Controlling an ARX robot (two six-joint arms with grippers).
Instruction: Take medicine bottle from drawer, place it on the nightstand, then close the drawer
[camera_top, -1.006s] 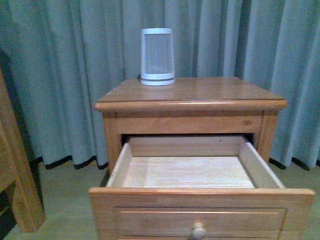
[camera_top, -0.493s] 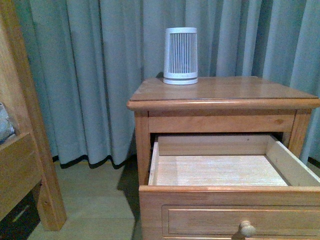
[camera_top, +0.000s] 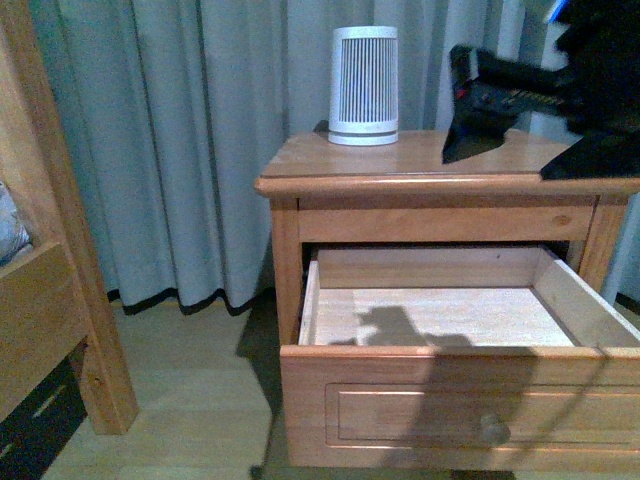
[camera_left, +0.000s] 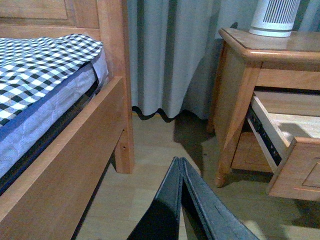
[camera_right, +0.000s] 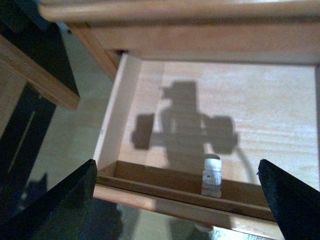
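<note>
Right, the drawer (camera_top: 455, 372) stands pulled out. In the right wrist view the medicine bottle (camera_right: 212, 176) is upright inside it, against the near front wall about midway along, with open pale floor behind it. I cannot read its label; the print is too small. My right gripper (camera_right: 176, 170) hangs above with its jaws spread wide. The left gripper (camera_left: 178, 162) is pinched together on nothing, over the floor between the bed frame (camera_left: 112, 75) and the nightstand (camera_top: 380, 160). The ribbed cylinder (camera_top: 364, 85) sits far left on the nightstand's top.
</note>
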